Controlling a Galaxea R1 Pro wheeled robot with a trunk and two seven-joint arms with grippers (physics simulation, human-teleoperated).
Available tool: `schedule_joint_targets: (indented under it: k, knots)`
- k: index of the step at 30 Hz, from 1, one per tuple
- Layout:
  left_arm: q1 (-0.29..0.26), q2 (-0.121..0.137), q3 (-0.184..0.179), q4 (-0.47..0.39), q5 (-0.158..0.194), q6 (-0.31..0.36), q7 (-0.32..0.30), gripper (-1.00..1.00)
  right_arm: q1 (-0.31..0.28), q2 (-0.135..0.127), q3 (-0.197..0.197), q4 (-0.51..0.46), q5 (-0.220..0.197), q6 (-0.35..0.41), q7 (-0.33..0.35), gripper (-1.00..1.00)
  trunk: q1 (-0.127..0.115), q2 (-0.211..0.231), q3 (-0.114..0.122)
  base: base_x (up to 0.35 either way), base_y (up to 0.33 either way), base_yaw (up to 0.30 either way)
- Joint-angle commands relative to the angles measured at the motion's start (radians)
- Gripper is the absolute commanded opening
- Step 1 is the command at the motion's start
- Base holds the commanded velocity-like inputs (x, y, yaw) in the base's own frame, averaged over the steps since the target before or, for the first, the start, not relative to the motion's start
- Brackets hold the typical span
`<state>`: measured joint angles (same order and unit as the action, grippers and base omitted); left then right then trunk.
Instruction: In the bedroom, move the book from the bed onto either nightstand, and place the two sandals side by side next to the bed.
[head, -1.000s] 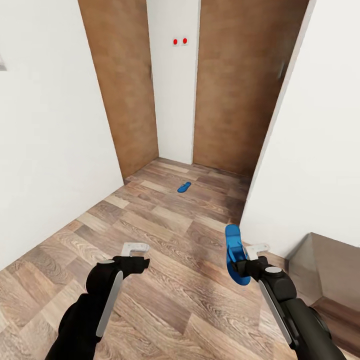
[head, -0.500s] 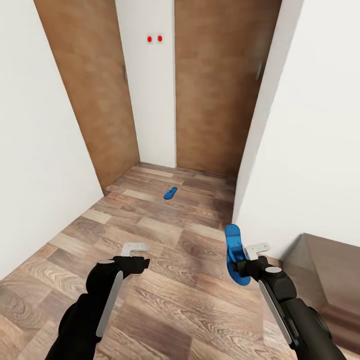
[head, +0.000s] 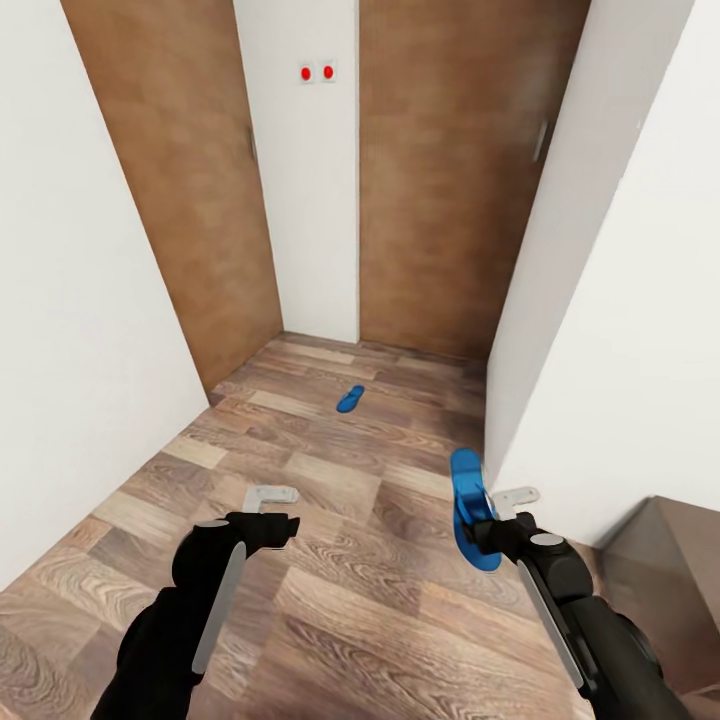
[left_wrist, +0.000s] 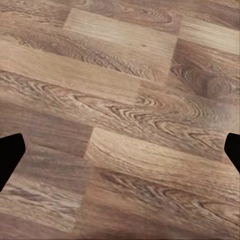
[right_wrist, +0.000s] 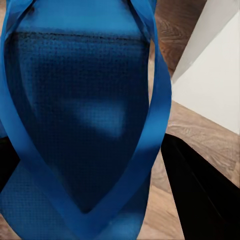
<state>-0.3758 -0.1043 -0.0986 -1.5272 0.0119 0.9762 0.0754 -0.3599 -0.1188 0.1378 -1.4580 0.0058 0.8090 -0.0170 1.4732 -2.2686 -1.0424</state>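
one sandal in hand, the other far down the hall

right claw (head: 487, 520) pinches a blue sandal (head: 468, 505); left claw (head: 272, 508) spread, empty. second sandal (head: 350, 399) lies on the floor (head: 330, 560) ahead. the near right wall corner (head: 487, 440) might knock the held one loose.

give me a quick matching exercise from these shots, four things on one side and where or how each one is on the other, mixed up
Things:
1. left claw
2. right claw
3. sandal on the floor
4. two red dots

Place or state:
a. high on the white wall strip between the two brown wooden panels
b. open, holding nothing, above the wood planks
c. lying flat, far ahead near the wooden panels
d. shut on the held sandal, which is roughly level

Pairs: 1-b, 2-d, 3-c, 4-a
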Motion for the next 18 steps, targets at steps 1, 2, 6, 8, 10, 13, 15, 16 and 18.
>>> schedule_joint_targets:
  k: [1, 2, 6, 8, 10, 13, 15, 16, 18]
  knots:
    - [-0.001, 0.000, -0.001, -0.001, 0.002, 0.004, 0.006, 1.00, -0.001, -0.001, 0.002, -0.001, 0.000, 0.006, -0.002, -1.00, 0.000, 0.000, -0.001, 0.287, 0.217, 0.000]
    - [-0.001, 0.000, -0.001, -0.001, 0.002, 0.004, 0.006, 1.00, -0.001, -0.001, 0.002, -0.001, 0.000, 0.006, -0.002, -1.00, 0.000, 0.000, -0.001, 0.287, 0.217, -0.008]
    - [-0.001, 0.000, -0.001, -0.001, 0.002, 0.004, 0.006, 1.00, -0.001, -0.001, 0.002, -0.002, 0.000, 0.006, -0.002, -1.00, 0.000, 0.000, -0.001, 0.287, 0.217, -0.108]
    - [-0.001, 0.000, -0.001, -0.001, 0.002, 0.004, 0.006, 1.00, -0.001, -0.001, 0.002, -0.002, 0.000, 0.006, -0.002, -1.00, 0.000, 0.000, -0.001, 0.287, 0.217, -0.208]
    - [-0.001, 0.000, -0.001, -0.001, 0.002, 0.004, 0.006, 1.00, -0.001, -0.001, 0.002, -0.002, -0.001, 0.006, -0.002, -1.00, 0.000, 0.000, -0.001, 0.287, 0.217, -0.249]
    - [-0.001, 0.000, -0.001, -0.001, 0.002, 0.004, 0.006, 1.00, -0.001, -0.001, 0.002, -0.002, -0.002, 0.006, -0.002, -1.00, 0.000, 0.000, -0.001, 0.287, 0.217, -0.268]
    - [-0.001, 0.000, -0.001, -0.001, 0.002, 0.004, 0.006, 1.00, -0.001, -0.001, 0.002, -0.002, -0.002, 0.006, -0.002, -1.00, 0.000, 0.000, -0.001, 0.287, 0.217, -0.277]
    - [-0.001, 0.000, -0.001, -0.001, 0.002, 0.004, 0.006, 1.00, -0.001, -0.001, 0.002, -0.002, -0.002, 0.007, -0.002, -1.00, 0.000, 0.000, -0.001, 0.287, 0.217, -0.280]
    - [-0.001, 0.000, -0.001, -0.001, 0.002, 0.004, 0.006, 1.00, -0.001, -0.001, 0.002, -0.002, -0.003, 0.007, -0.002, -1.00, 0.000, 0.000, -0.001, 0.287, 0.217, -0.281]
